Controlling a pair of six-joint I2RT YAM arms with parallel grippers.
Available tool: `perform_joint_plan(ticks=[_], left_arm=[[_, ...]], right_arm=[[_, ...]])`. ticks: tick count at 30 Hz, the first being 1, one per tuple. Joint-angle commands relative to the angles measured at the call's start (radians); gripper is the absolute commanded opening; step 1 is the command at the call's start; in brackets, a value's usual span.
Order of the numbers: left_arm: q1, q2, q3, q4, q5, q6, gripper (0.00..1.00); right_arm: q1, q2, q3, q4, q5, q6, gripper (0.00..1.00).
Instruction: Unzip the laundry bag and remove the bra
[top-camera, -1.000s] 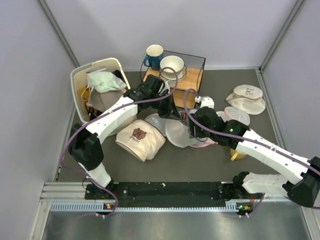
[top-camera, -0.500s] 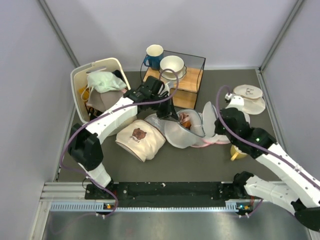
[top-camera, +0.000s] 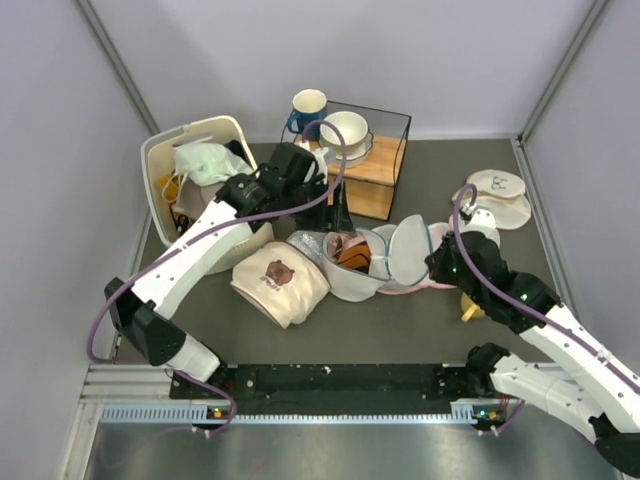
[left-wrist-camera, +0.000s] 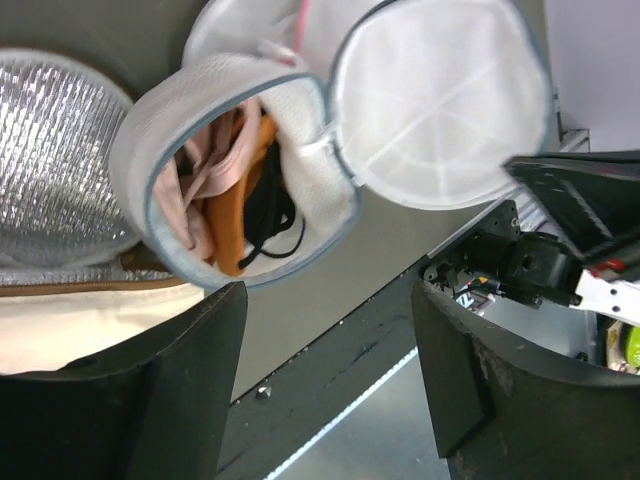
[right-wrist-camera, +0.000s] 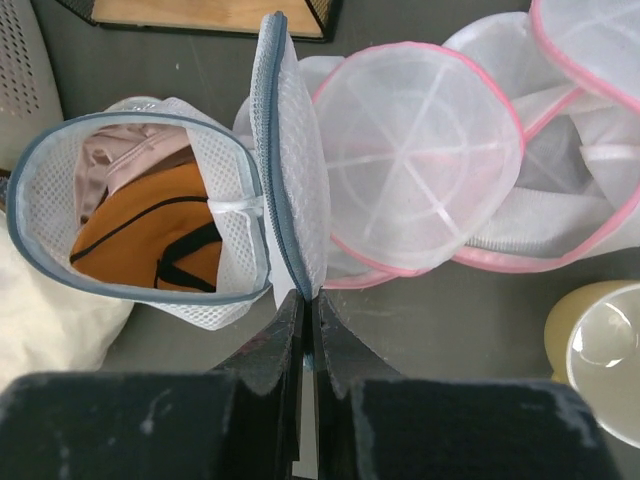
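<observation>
Big change: the laundry bag (top-camera: 348, 272) is open now. In the overhead view a second back it lies as a flat disc under the right arm. Half a second back the lid is partway up. Now the lid (right-wrist-camera: 285, 150) stands on edge, swung over to the right, and the mouth gapes. The right claw (right-wrist-camera: 305, 325) is pinched closed on the lid's grey zip rim, and the right arm has pulled back toward its own side, taking the lid along. The left arm has lifted away from the bag. The left claw (left-wrist-camera: 330, 295) hangs above the mouth, jaws wide apart, holding nothing. The bag sits mid-desk (top-camera: 400, 320), touching the bear-print cloth (top-camera: 280, 280) on one side and the pink-trimmed mesh bags (right-wrist-camera: 420, 170) on the other. The contents are exposed: the bra (right-wrist-camera: 112, 152) is inside the bag, dusty pink, tucked along one side of the opening against the mesh wall. An orange garment (right-wrist-camera: 130, 235) with black trim lies against it and fills most of the mouth. We judge the unzip step done or near enough, and removal not yet started. Next we'd expect the free left claw to go down for the pink fabric while the right holds the lid back. The risk is grabbing the orange piece too, since the two lie bunched together and we can't tell where the straps run.
</observation>
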Motion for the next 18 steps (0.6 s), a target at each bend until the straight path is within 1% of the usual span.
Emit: perform_joint_plan(ticks=[1, 2, 3, 4, 5, 6, 8, 11, 13, 18], left_arm=[[-0.104, 0.013, 0.089, -0.019, -0.154, 0.008, 0.68], [-0.113, 0.037, 0.098, -0.025, -0.165, 0.007, 0.60], [-0.122, 0.080, 0.109, -0.025, -0.179, 0.006, 0.59], [-0.145, 0.099, 0.111, -0.025, -0.249, 0.006, 0.56], [-0.159, 0.116, 0.115, -0.027, -0.289, 0.006, 0.56], [-0.170, 0.145, 0.117, -0.027, -0.303, 0.014, 0.56], [-0.190, 0.172, 0.115, -0.030, -0.395, 0.010, 0.57], [-0.207, 0.218, 0.126, -0.043, -0.441, 0.013, 0.64], [-0.221, 0.241, 0.124, -0.050, -0.452, 0.022, 0.67], [-0.231, 0.304, 0.124, -0.068, -0.431, 0.036, 0.66]], right_arm=[[-0.010, -0.032, -0.003, 0.060, -0.015, 0.042, 0.00], [-0.010, -0.033, -0.004, 0.062, -0.016, 0.039, 0.00], [-0.011, -0.033, -0.006, 0.062, -0.015, 0.041, 0.00], [-0.010, -0.037, -0.011, 0.060, -0.015, 0.041, 0.00], [-0.010, -0.041, -0.014, 0.062, -0.016, 0.042, 0.00], [-0.010, -0.044, -0.014, 0.062, -0.016, 0.042, 0.00], [-0.010, -0.055, -0.020, 0.062, -0.019, 0.041, 0.00], [-0.010, -0.060, -0.029, 0.060, -0.024, 0.044, 0.00], [-0.010, -0.060, -0.037, 0.063, -0.031, 0.051, 0.00], [-0.010, -0.047, -0.040, 0.062, -0.038, 0.053, 0.00]])
